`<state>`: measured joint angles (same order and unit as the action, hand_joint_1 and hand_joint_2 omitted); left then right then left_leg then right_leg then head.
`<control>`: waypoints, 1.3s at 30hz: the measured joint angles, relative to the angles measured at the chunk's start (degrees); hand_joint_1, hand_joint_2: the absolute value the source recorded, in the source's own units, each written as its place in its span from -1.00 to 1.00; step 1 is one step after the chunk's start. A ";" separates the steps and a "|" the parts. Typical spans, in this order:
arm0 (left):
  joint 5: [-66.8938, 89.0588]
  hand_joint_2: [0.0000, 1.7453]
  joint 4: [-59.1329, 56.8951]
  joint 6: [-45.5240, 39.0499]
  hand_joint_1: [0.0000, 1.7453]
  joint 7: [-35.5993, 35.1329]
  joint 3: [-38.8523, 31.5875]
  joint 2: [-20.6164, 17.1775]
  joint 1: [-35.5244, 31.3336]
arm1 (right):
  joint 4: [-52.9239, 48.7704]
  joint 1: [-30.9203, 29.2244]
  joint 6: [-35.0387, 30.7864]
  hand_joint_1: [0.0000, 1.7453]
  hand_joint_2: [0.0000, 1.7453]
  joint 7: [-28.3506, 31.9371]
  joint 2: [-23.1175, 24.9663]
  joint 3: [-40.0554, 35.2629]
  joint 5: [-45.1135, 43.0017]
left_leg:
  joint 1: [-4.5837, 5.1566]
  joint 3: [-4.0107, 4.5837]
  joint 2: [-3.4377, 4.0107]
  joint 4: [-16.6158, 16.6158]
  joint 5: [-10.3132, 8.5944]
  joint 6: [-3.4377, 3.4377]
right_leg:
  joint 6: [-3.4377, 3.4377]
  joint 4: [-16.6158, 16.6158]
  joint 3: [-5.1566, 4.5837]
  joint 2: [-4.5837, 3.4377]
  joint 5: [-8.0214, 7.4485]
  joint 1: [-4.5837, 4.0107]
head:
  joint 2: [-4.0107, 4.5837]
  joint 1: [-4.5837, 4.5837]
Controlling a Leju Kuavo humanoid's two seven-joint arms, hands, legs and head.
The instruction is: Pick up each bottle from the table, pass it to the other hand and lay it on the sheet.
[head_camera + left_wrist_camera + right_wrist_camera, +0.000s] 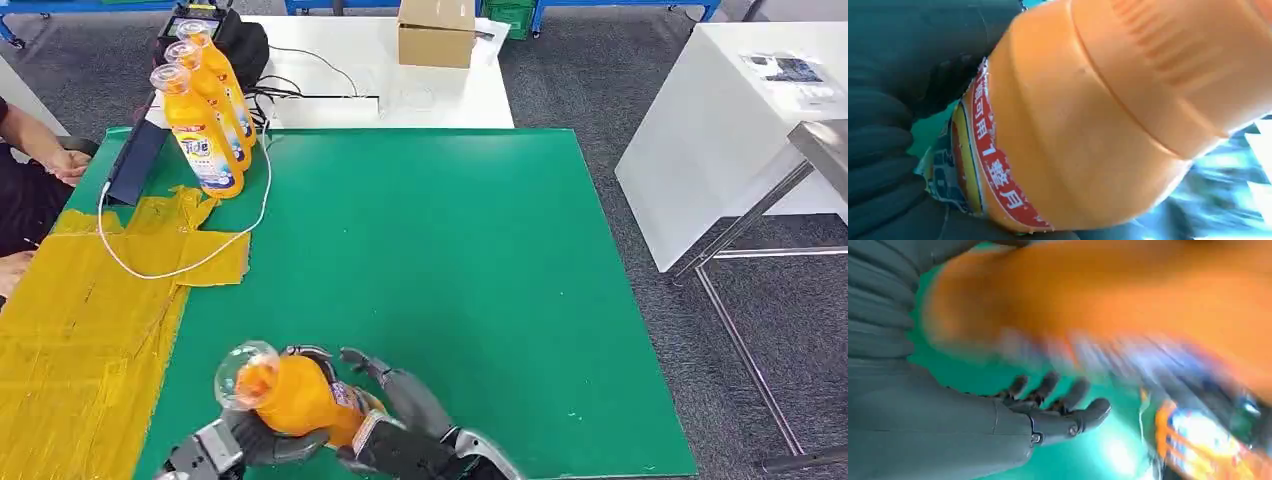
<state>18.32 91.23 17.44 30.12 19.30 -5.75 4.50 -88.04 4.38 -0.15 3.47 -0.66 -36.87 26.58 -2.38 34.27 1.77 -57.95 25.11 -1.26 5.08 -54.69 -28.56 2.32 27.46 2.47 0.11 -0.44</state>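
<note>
From my head view, I've got an orange bottle (295,395) low over the near edge of the green tabletop (460,290), clear cap tilted up toward me. My left robot hand (262,440) cups it from underneath, fingers wrapped round the body. My right robot hand (400,400) sits just beside it on the other side, fingers stretched out along the bottle, though I cannot tell if they press on it. The yellow sheet (80,330) lies off to my left, and three more bottles (205,110) stand upright in a row at its far corner, a white cable (180,268) looping across it. A person's hand (68,165) rests at the left edge. Over to my left wrist view: the bottle (1088,125) is right against the camera, red label band showing, my dark fingers (893,150) closed round it. On my right wrist view, the bottle (1128,305) blurs past above my spread fingers (1068,410), with green tabletop visible between them.
</note>
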 measured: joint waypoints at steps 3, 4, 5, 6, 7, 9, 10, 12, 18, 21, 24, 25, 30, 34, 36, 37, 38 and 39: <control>1.75 1.00 0.07 -1.09 1.00 0.04 -0.13 -1.27 0.58 | -1.66 -0.07 -0.04 -1.00 1.00 -0.37 -0.04 1.48 0.15 | 0.00 -0.02 -0.01 0.00 -0.01 -0.01 | 0.00 -0.01 -0.03 0.01 0.00 0.00 | 0.00 0.04; 4.20 1.00 0.13 -2.98 1.00 0.02 -0.13 -1.44 0.57 | -2.07 -0.08 -0.11 -1.00 1.00 -0.37 -0.04 1.86 0.46 | -0.01 -0.02 -0.02 0.00 -0.01 -0.01 | 0.00 -0.01 -0.02 0.01 0.00 0.00 | 0.00 0.02; 8.82 1.00 0.13 -6.57 1.00 -0.31 -0.22 -1.75 0.47 | -2.51 0.06 -0.26 -1.00 1.00 -0.37 -0.07 2.21 0.68 | 0.00 -0.02 -0.01 0.00 -0.01 -0.01 | 0.00 -0.01 -0.03 0.01 0.00 0.00 | 0.00 0.02; 15.80 1.00 0.13 -11.71 1.00 -1.31 -0.59 -2.31 0.14 | -3.27 0.42 -0.46 -1.00 1.00 -0.35 -0.13 2.67 0.87 | 0.00 -0.01 -0.01 0.00 -0.01 -0.01 | 0.00 -0.01 -0.04 0.01 0.00 0.00 | 0.00 0.04; 21.70 1.00 0.11 -16.30 1.00 -2.32 -1.01 -2.67 -0.37 | -4.00 0.75 -0.68 -1.00 1.00 -0.33 -0.24 3.08 1.03 | 0.00 -0.02 -0.01 0.00 -0.01 -0.01 | 0.00 -0.01 -0.05 0.01 0.00 0.00 | 0.00 0.02; 39.57 1.00 -0.33 -27.65 1.00 -7.53 -2.08 -3.78 -2.48 | -5.55 1.12 -1.22 -1.00 1.00 0.29 -0.63 4.17 2.10 | -0.01 -0.02 -0.02 0.00 -0.03 -0.02 | 0.00 -0.02 -0.07 0.01 0.00 0.00 | 0.00 0.00; 47.15 1.00 -0.57 -31.51 1.00 -9.27 -3.00 -4.44 -4.03 | -6.67 1.12 -1.22 -1.00 1.00 0.57 -0.88 4.61 3.44 | -0.01 0.01 -0.02 0.00 -0.06 -0.05 | 0.00 -0.06 -0.08 0.00 -0.01 0.00 | 0.00 0.04; 53.83 1.00 -0.57 -32.74 1.00 -11.35 -5.27 -5.70 -7.67 | -9.14 0.86 -0.30 -1.00 1.00 0.33 -1.31 5.53 4.70 | -0.01 0.00 -0.03 0.00 -0.13 -0.07 | 0.00 -0.09 -0.04 0.01 -0.02 0.00 | 0.00 0.02; 65.63 1.00 -3.86 -36.38 1.00 -17.70 -11.25 -8.15 -12.79 | -13.81 1.12 0.83 -1.00 1.00 0.24 -2.71 6.12 5.46 | 0.00 -0.03 -0.01 0.00 -0.13 -0.07 | 0.01 -0.14 -0.03 -0.01 -0.02 0.00 | 0.00 0.02; 70.54 1.00 -7.62 -38.55 1.00 -21.95 -12.33 -9.72 -14.05 | -14.90 1.14 0.75 -1.00 1.00 0.24 -3.41 6.01 5.27 | 0.00 -0.01 0.00 0.00 -0.13 -0.07 | 0.01 -0.14 -0.09 -0.01 -0.02 0.00 | 0.00 0.04; 71.14 1.00 -11.16 -38.86 1.00 -26.20 -11.61 -11.91 -15.31 | -15.49 1.15 0.68 -1.00 1.00 0.24 -3.91 5.81 5.07 | -0.01 0.00 0.02 0.00 -0.13 -0.07 | 0.00 -0.14 -0.13 -0.02 -0.02 0.00 | 0.00 0.02; 71.18 1.00 -12.00 -38.86 1.00 -26.53 -11.39 -12.45 -15.59 | -15.62 1.15 0.68 -1.00 1.00 0.24 -4.02 5.72 5.03 | -0.01 0.01 0.01 0.00 -0.13 -0.07 | 0.00 -0.14 -0.14 -0.01 -0.01 0.00 | 0.00 0.02; 71.18 1.00 -14.27 -38.88 1.00 -26.90 -10.60 -13.68 -16.12 | -16.04 1.16 0.66 -1.00 1.00 0.24 -4.39 5.55 5.03 | -0.01 0.03 0.02 0.00 -0.13 -0.07 | 0.00 -0.14 -0.14 -0.02 -0.01 0.00 | 0.00 0.02; 71.18 1.00 -15.17 -38.92 1.00 -26.93 -10.05 -14.23 -16.43 | -16.06 1.14 0.66 -1.00 1.00 0.24 -4.50 5.50 5.03 | -0.01 0.03 0.01 0.00 -0.13 -0.07 | 0.00 -0.14 -0.14 -0.01 -0.01 0.00 | 0.00 0.02; 71.20 1.00 -15.52 -38.95 1.00 -26.95 -9.86 -14.31 -16.56 | -16.06 1.14 0.63 -1.00 1.00 0.24 -4.57 5.48 5.03 | -0.01 0.03 0.01 0.00 -0.13 -0.07 | 0.00 -0.14 -0.15 -0.02 -0.01 0.00 | 0.00 0.02; 71.20 1.00 -15.69 -38.88 1.00 -27.10 -9.72 -14.34 -16.65 | -16.06 1.13 0.63 -1.00 1.00 0.24 -4.63 5.46 5.03 | -0.01 0.03 0.01 0.00 -0.13 -0.07 | 0.00 -0.14 -0.15 -0.02 -0.01 0.00 | 0.00 0.02; 71.20 1.00 -15.89 -38.58 1.00 -27.73 -9.49 -14.40 -16.74 | -16.06 1.14 0.63 -1.00 1.00 0.24 -4.68 5.44 5.00 | -0.01 0.03 0.01 0.00 -0.13 -0.07 | 0.00 -0.14 -0.15 -0.01 -0.01 0.00 | 0.00 0.02; 71.18 1.00 -16.26 -37.85 1.00 -28.66 -9.07 -14.73 -16.99 | -16.06 1.14 0.63 -1.00 1.00 0.26 -4.72 5.40 4.94 | -0.01 0.03 0.01 0.00 -0.13 -0.07 | 0.00 -0.14 -0.15 -0.01 -0.01 0.00 | 0.00 0.02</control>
<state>89.50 74.97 -20.41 1.46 10.23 -20.48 -12.48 -104.10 5.52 0.48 3.74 -5.38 -31.47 31.52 -2.39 34.30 1.78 -57.95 24.99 -1.33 5.08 -54.83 -28.71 2.30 27.45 2.46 0.11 -0.42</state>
